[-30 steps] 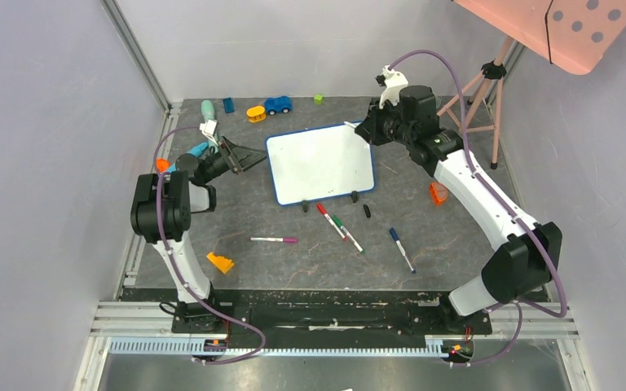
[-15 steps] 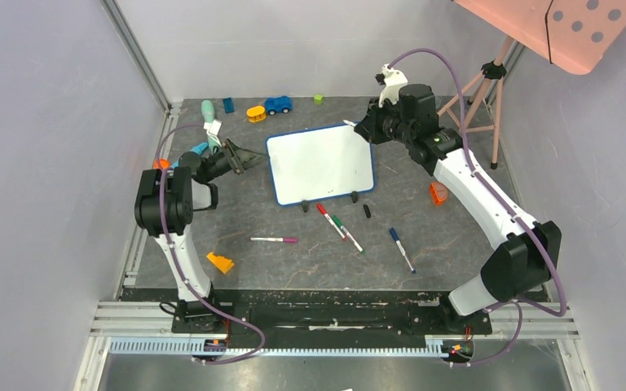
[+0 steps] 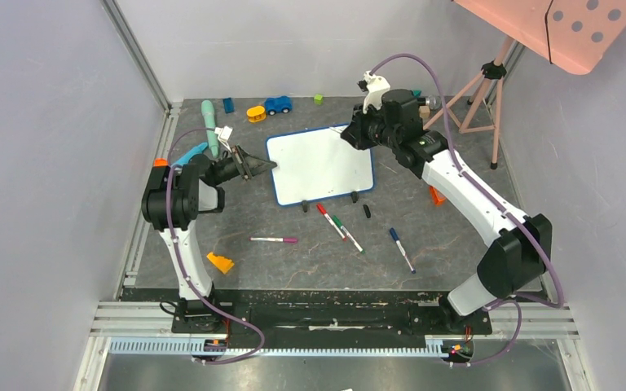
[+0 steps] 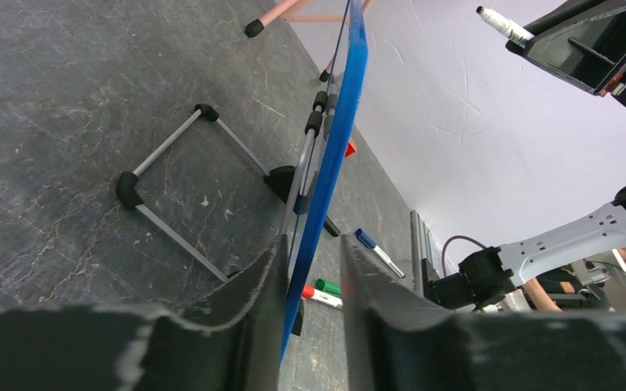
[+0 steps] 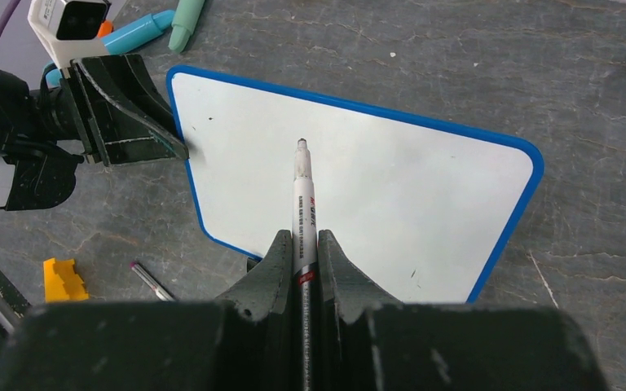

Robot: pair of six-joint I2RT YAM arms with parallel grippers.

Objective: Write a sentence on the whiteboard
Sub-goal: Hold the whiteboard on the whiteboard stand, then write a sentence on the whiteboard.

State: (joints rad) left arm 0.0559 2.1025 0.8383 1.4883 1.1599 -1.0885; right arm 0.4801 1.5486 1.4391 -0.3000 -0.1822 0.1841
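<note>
The whiteboard (image 3: pixel 322 163) stands tilted on its two black feet mid-table, with a blue frame and a blank white face (image 5: pixel 375 187). No sentence shows on it. My left gripper (image 3: pixel 271 165) straddles the board's left edge. In the left wrist view the blue edge (image 4: pixel 338 106) runs between the fingers (image 4: pixel 314 244), against one pad and with a gap to the other. My right gripper (image 5: pixel 301 236) is shut on a white marker (image 5: pixel 303 195), whose uncapped tip hovers over the upper middle of the board. The right gripper (image 3: pixel 349 130) sits at the board's far corner.
Red (image 3: pixel 326 216), green (image 3: pixel 346 232), blue (image 3: pixel 402 248) and pink (image 3: pixel 275 239) markers and a black cap (image 3: pixel 367 211) lie in front of the board. An orange block (image 3: pixel 220 262) sits near left. Toys (image 3: pixel 277 104) line the back; a tripod (image 3: pixel 481 98) stands at the back right.
My left gripper moved right onto the board's left edge and its jaws narrowed from wide open. The right arm swung left, carrying the marker over the board.
</note>
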